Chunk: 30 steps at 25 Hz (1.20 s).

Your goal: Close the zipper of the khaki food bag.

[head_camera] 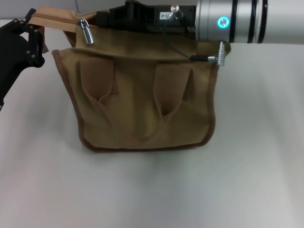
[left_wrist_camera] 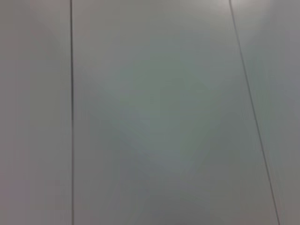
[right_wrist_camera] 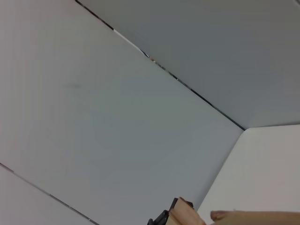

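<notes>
The khaki food bag stands on the white table in the middle of the head view, pockets and handles facing me. Its zipper runs along the top, and the silver pull tab hangs near the bag's left end. My left gripper is at that left end, shut on the bag's corner tab. My right gripper reaches in from the right, low over the bag's top, just right of the pull tab. The right wrist view catches only a strip of the khaki food bag at its edge.
The white table spreads in front of and beside the bag. My right arm's silver forearm and its cable plug hang over the bag's right top corner. Both wrist views show mostly grey wall panels.
</notes>
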Tool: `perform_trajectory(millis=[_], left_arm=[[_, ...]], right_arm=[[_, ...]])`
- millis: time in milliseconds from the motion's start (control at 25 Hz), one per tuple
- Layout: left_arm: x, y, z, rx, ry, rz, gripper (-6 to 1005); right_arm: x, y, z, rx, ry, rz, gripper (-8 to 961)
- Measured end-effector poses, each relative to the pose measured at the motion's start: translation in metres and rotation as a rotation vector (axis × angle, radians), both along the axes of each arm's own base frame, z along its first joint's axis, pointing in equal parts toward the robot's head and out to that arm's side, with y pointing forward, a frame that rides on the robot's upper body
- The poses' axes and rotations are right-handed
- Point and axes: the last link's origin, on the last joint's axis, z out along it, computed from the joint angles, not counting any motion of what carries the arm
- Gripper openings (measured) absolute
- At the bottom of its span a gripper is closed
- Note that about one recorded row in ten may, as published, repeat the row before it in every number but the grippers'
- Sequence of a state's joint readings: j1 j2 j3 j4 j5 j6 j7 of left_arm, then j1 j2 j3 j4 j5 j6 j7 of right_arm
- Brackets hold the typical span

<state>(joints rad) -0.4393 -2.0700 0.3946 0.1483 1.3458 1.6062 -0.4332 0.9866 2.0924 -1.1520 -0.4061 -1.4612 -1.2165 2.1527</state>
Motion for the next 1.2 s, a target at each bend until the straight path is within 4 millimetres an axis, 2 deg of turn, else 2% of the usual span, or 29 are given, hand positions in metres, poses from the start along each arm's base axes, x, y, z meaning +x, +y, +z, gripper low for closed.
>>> perform_trajectory(millis=[200, 400, 600, 720, 1200], left_arm=[[-0.002, -0.001, 0.000, 0.000, 0.000, 0.009, 19], [0.000, -0.001, -0.001, -0.004, -0.003, 0.001, 18], [0.000, -0.001, -0.001, -0.006, -0.005, -0.001, 18], [0.000, -0.001, -0.001, -0.010, -0.010, 0.000, 18], [0.004, -0.004, -0.001, -0.016, -0.026, -0.028, 19]], right_arm=[[0.004, -0.001, 0.003, 0.006, 0.007, 0.005, 50], [0.000, -0.002, 0.003, -0.002, 0.004, 0.021, 2], [0.000, -0.003, 0.004, 0.007, 0.012, 0.045, 27], [0.000, -0.003, 0.006, 0.012, 0.016, 0.053, 233], [-0.012, 0.000, -0.007, -0.028, -0.061, 0.037, 404]])
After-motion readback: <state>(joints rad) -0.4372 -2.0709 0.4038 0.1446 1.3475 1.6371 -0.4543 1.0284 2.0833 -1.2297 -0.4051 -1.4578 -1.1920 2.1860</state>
